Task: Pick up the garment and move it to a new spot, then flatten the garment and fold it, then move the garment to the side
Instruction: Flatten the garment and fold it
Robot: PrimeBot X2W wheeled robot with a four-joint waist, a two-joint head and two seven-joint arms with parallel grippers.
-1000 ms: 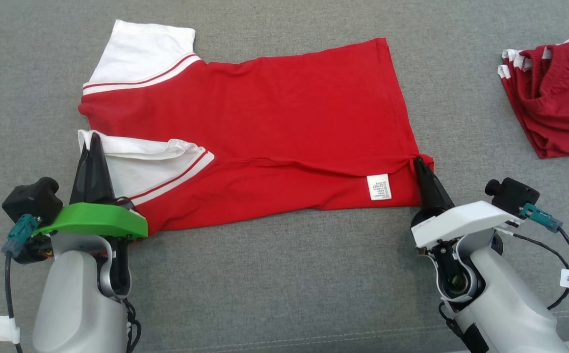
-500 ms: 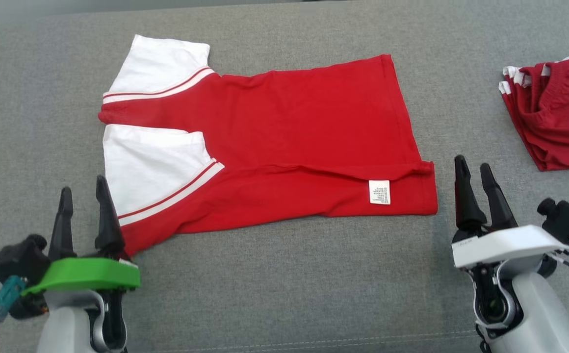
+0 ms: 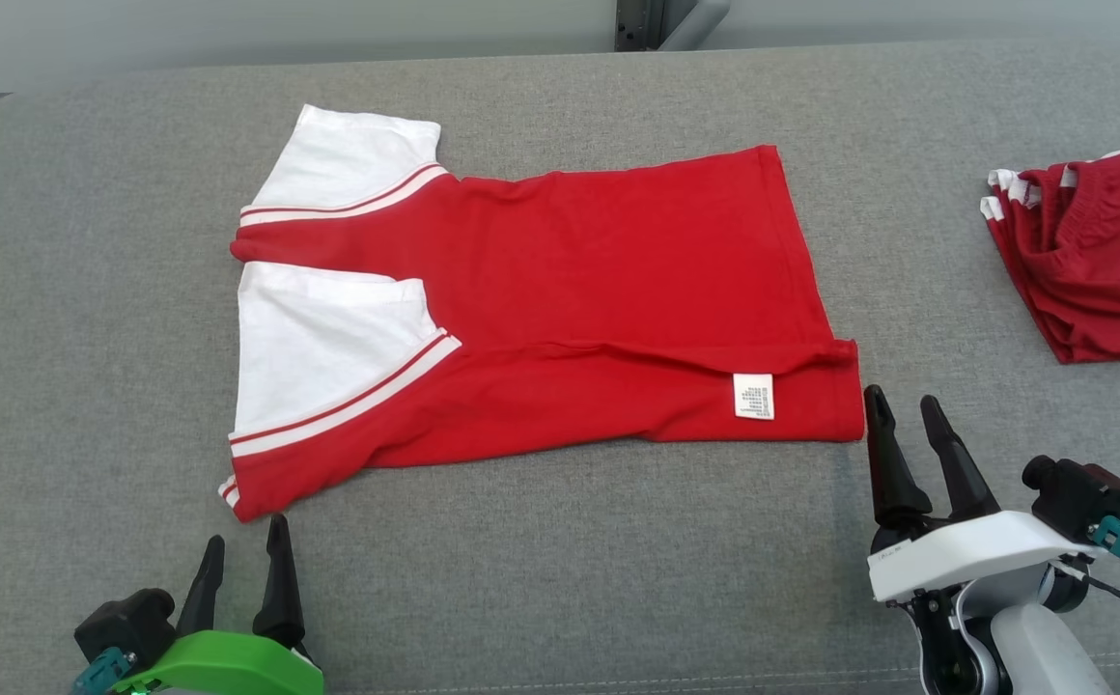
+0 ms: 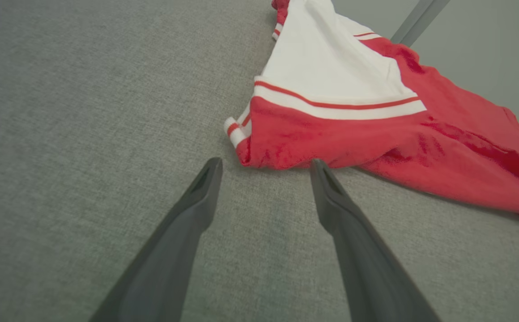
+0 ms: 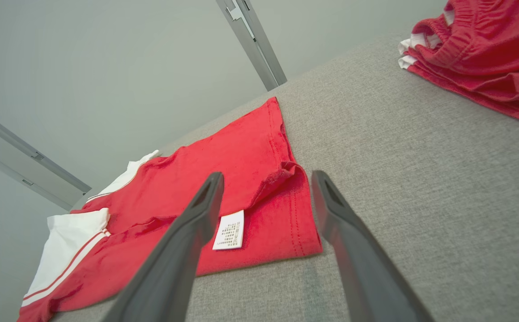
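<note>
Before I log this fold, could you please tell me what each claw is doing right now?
Left claw: open, empty, just short of the red shirt.
Right claw: open, empty, beside its hem.

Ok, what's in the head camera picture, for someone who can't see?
A red shirt with white sleeves lies on a grey surface, near edge folded over. The left hand and right hand sit open in front of it, empty. Red clothes are piled at right.

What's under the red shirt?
The red shirt lies flat on the grey cushion, which shows all around it. Its near edge is folded onto itself. Anything beneath is covered.
</note>
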